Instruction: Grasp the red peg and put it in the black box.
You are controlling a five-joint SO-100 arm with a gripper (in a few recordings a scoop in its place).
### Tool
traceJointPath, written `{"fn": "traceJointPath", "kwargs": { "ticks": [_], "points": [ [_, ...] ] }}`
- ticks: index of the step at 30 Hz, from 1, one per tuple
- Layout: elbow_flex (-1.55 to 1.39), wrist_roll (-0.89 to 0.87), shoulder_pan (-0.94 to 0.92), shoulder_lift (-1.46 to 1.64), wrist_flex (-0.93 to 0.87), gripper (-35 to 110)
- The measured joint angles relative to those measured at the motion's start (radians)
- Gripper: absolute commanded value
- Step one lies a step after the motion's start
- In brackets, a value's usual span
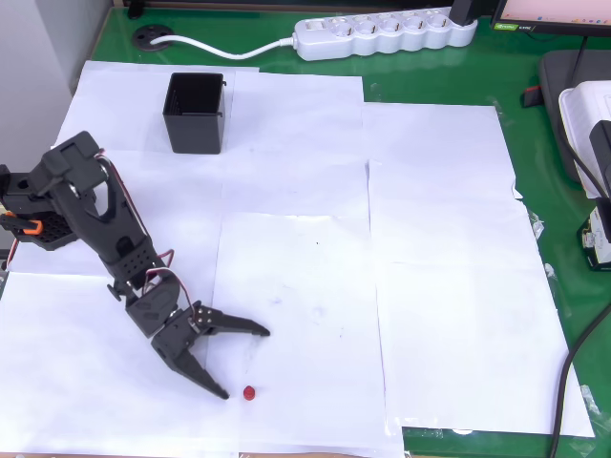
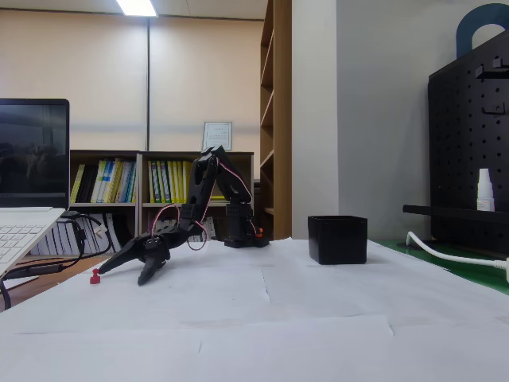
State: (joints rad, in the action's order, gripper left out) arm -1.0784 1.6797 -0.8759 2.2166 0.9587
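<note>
Here, near the paper-covered table's [image 1: 439, 315] front edge, the gripper [image 1: 246, 363] gapes wide and empty; it should straddle the red peg [image 1: 249, 392] just beside its lower fingertip before closing.

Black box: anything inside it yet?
The overhead view shows into the black box: only dark inner walls and floor, no peg visible. The floor strip under its near wall is hidden. The red peg lies on the paper by the open gripper.
</note>
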Motion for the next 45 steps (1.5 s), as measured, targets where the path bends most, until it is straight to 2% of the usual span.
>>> {"fn": "traceJointPath", "kwargs": {
  "ticks": [7,27,41,45],
  "points": [
    [-0.003,0.002,-0.003,0.051,0.087,47],
    [-0.080,0.002,-0.029,0.109,0.091,46],
    [-0.189,-0.005,-0.038,0.167,0.080,46],
    [-0.169,-0.012,-0.038,0.129,-0.015,46]
  ]
}}
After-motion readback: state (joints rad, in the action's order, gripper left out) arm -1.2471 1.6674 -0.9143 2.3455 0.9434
